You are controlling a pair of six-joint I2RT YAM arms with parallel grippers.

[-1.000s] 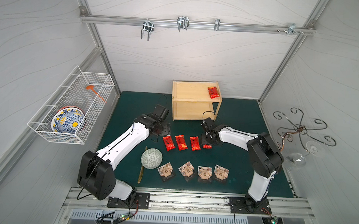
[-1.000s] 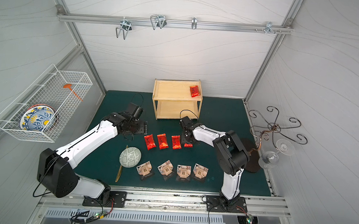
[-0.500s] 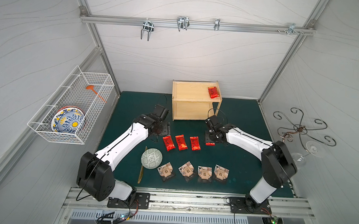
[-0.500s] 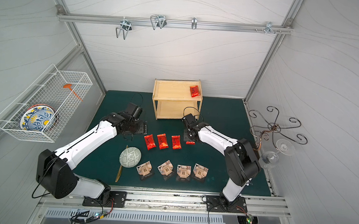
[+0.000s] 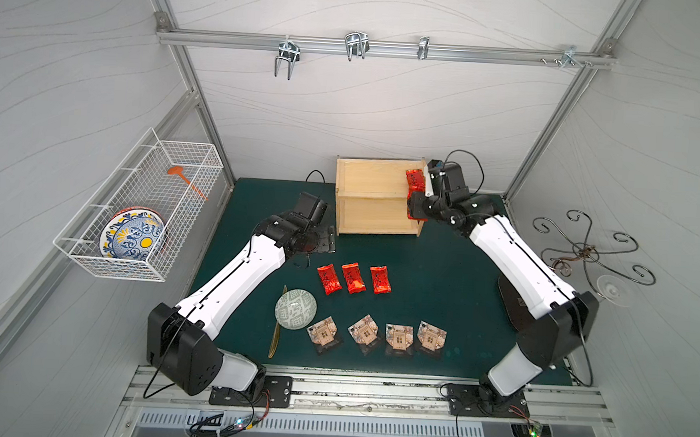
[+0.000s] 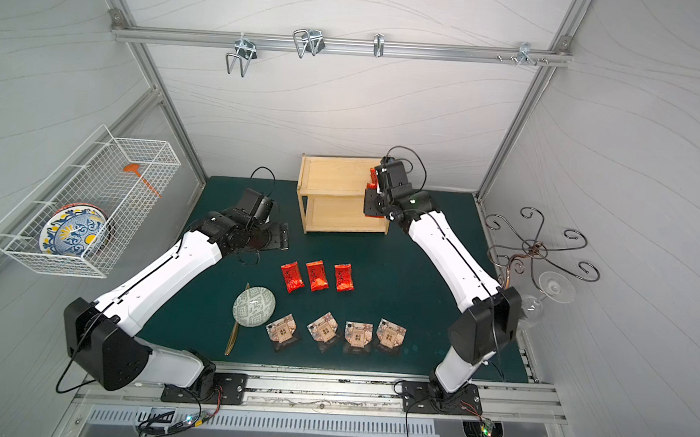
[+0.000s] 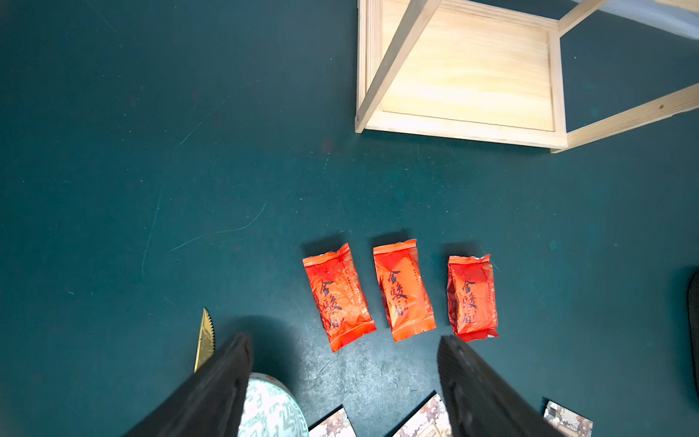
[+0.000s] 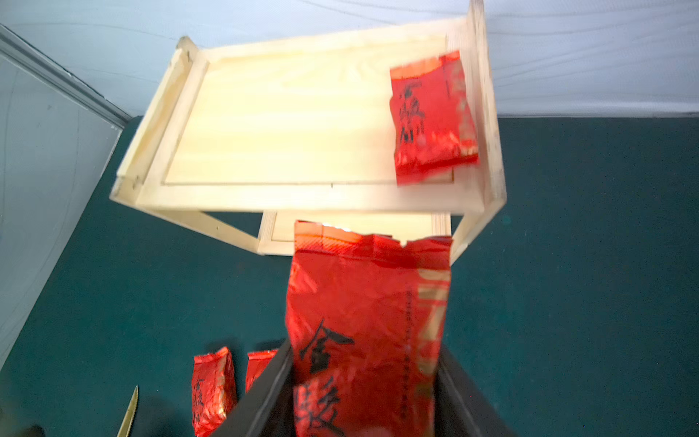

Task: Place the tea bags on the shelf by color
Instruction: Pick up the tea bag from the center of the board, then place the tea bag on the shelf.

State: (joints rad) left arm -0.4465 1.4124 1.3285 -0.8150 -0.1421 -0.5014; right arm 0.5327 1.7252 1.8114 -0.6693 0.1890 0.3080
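1. Red foil sachet [image 8: 367, 333] stands upright, clamped by its lower half in the right gripper [image 8: 363, 382]. Its crimped free end is just short of the front rim of the shelf [image 5: 378, 175], near the front right corner.
2. A second sachet [image 8: 431, 117] lies flat on the top tier against the right rim. Bare wood runs from it to the left rim. What shows of the lower tier is bare too.
3. Mid-mat, three sachets [image 5: 353, 278] lie side by side, apart from one another. Open green mat [image 5: 440, 275] lies between them and the shelf's front.
4. Four tan pouches [image 5: 399, 336] form a row near the mat's front edge, none touching. A bowl [image 5: 295, 309] sits just beside the row's left end. A knife [image 5: 276, 340] runs along the bowl's left side; whether it touches cannot be told.
5. The right arm rises from the mat's front right corner. Its elbow is over the right edge, its forearm slants toward the back, and its wrist is at the shelf's right side.
6. The left gripper [image 7: 344, 340] has its fingers wide apart with nothing between them. It hovers over the mat just off the shelf's front left corner. Its arm stretches diagonally from the front left corner.
7. A wire basket [image 5: 140, 211] hangs on the left wall. A metal stand [image 5: 583, 254] sits beyond the right edge. The basket is well apart from the arms; the stand is close to the right arm's elbow.
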